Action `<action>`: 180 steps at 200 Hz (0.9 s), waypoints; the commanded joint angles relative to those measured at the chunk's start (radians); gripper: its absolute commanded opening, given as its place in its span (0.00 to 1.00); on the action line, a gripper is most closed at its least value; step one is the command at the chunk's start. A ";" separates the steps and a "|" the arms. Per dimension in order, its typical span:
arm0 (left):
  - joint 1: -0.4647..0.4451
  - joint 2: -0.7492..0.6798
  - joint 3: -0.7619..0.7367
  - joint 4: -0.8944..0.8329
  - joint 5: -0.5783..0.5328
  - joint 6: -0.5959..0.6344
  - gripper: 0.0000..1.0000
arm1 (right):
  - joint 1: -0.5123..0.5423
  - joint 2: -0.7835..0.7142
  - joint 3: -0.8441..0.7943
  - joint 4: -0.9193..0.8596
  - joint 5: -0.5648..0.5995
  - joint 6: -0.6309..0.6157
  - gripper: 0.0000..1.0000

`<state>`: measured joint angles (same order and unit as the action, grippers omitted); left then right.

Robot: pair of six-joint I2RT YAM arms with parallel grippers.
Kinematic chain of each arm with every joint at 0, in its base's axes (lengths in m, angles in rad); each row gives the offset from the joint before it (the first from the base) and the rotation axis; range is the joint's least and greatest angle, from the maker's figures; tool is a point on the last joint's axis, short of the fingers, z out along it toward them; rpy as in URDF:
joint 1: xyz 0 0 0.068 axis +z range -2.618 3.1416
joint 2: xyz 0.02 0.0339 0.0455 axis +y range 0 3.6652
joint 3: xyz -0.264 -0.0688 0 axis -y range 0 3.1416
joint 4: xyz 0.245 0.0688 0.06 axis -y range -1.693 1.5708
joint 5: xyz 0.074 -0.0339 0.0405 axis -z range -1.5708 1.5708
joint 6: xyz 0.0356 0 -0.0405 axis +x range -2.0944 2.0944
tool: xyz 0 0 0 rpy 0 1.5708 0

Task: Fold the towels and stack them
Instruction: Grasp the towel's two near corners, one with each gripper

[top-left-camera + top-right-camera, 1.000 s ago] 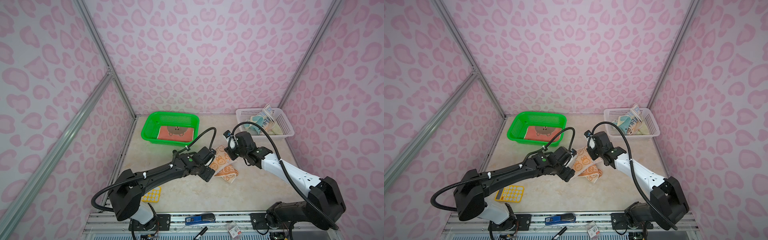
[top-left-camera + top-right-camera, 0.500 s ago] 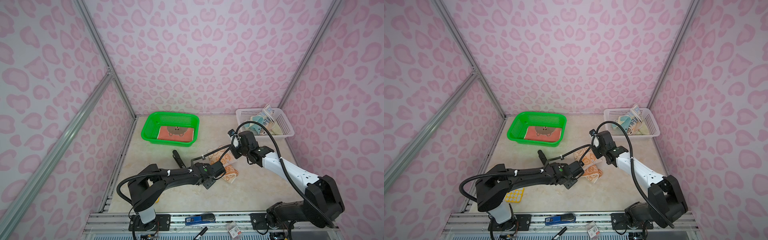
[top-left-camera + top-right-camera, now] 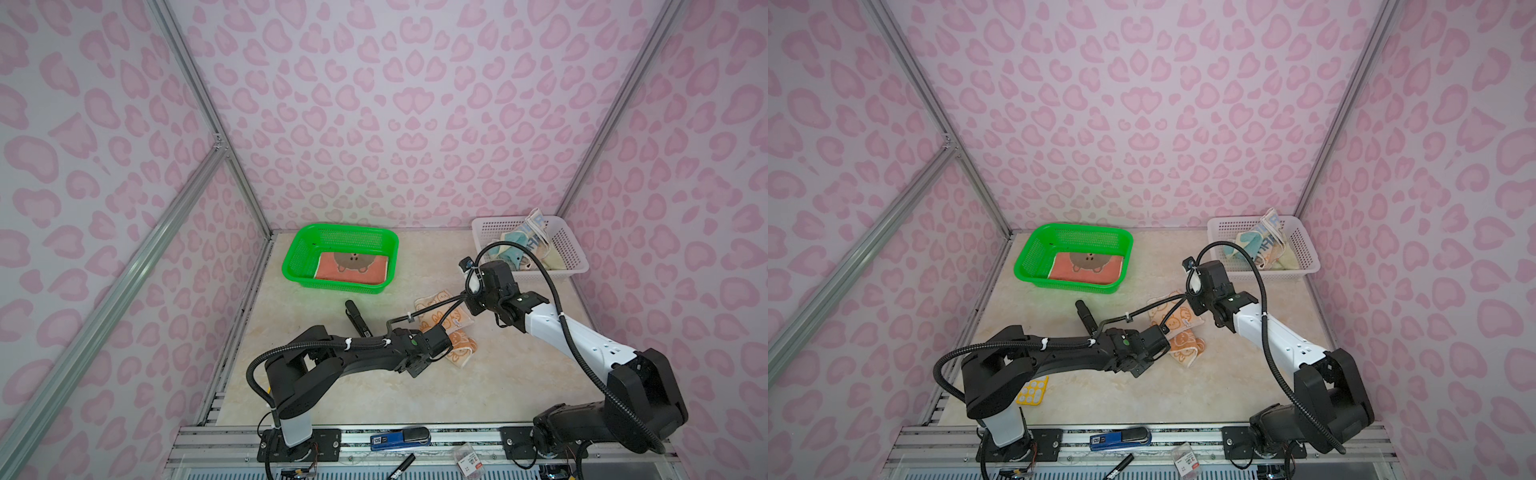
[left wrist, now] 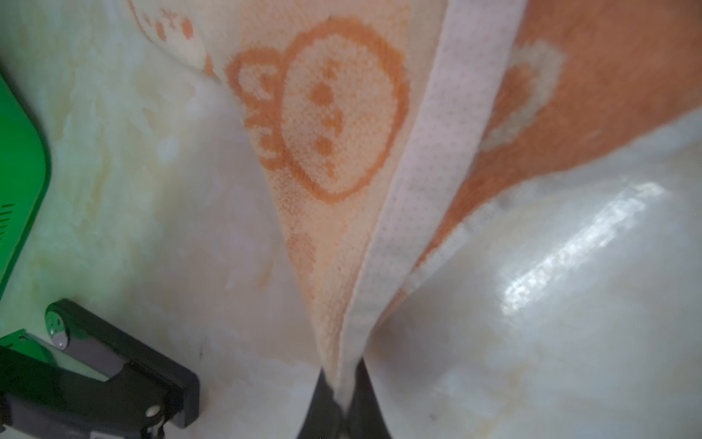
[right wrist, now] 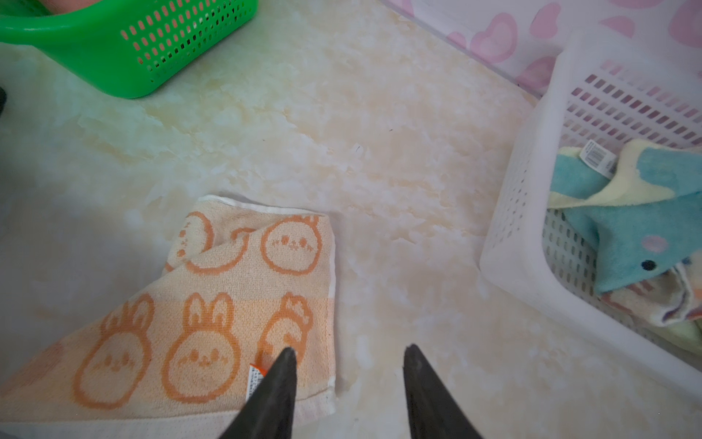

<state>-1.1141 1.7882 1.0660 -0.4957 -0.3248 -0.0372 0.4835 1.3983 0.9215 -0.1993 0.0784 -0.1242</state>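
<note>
Towels sit in 3 places. The beige towel (image 3: 434, 302) (image 3: 1177, 320) lies rumpled on the table (image 3: 498, 382), near its middle and between the 2 arms, with its darker orange underside turned up at the near end. The left gripper (image 3: 449, 348) (image 4: 343, 395) is clamped on that near end: in the left wrist view its 2 dark fingers (image 4: 366, 406) meet on the towel's white hem, and the cloth (image 4: 334, 114) runs away from them in a raised ridge. The right gripper (image 3: 466, 301) (image 5: 349, 351) hangs over the far end with its jaws apart and nothing between them. In the right wrist view 1 fingertip (image 5: 283, 365) is over the towel's corner (image 5: 212, 304) beside a small tag (image 5: 255, 380), and the other is over bare table. Whether that fingertip touches the cloth I cannot tell. The red towel (image 3: 353, 269) (image 3: 1086, 267) lies flat in the green basket (image 3: 299, 257) (image 3: 1030, 257) at the back left. The blue towel (image 3: 509, 246) (image 5: 626, 228) and the cream towel (image 3: 538, 232) (image 3: 1271, 232) are bunched in the white basket (image 3: 574, 257) (image 5: 532, 190) at the back right, the cream 1 standing above the rim. A black stapler (image 3: 357, 318) lies on the table between the green basket and the left arm.
</note>
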 commanded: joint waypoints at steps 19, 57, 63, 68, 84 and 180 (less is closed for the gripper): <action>0.003 -0.054 -0.013 0.021 -0.042 -0.006 0.03 | -0.009 -0.016 -0.074 0.148 0.031 -0.166 0.48; 0.050 -0.128 -0.076 0.068 -0.030 -0.042 0.03 | -0.025 -0.015 -0.113 0.141 0.023 -0.402 0.47; 0.063 -0.138 -0.087 0.072 -0.019 -0.053 0.03 | -0.030 -0.017 -0.113 0.124 0.006 -0.428 0.47; 0.076 -0.145 -0.095 0.076 -0.006 -0.060 0.03 | -0.035 -0.019 -0.113 0.109 -0.011 -0.446 0.47; 0.111 -0.163 -0.116 0.091 0.032 -0.075 0.03 | -0.040 -0.029 -0.119 0.073 -0.068 -0.514 0.47; 0.236 -0.077 -0.063 0.074 0.256 -0.016 0.03 | -0.007 0.006 -0.248 0.026 -0.283 -0.843 0.46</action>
<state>-0.9031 1.7061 0.9932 -0.4221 -0.1265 -0.0734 0.4713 1.3762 0.6746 -0.1749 -0.1654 -0.9184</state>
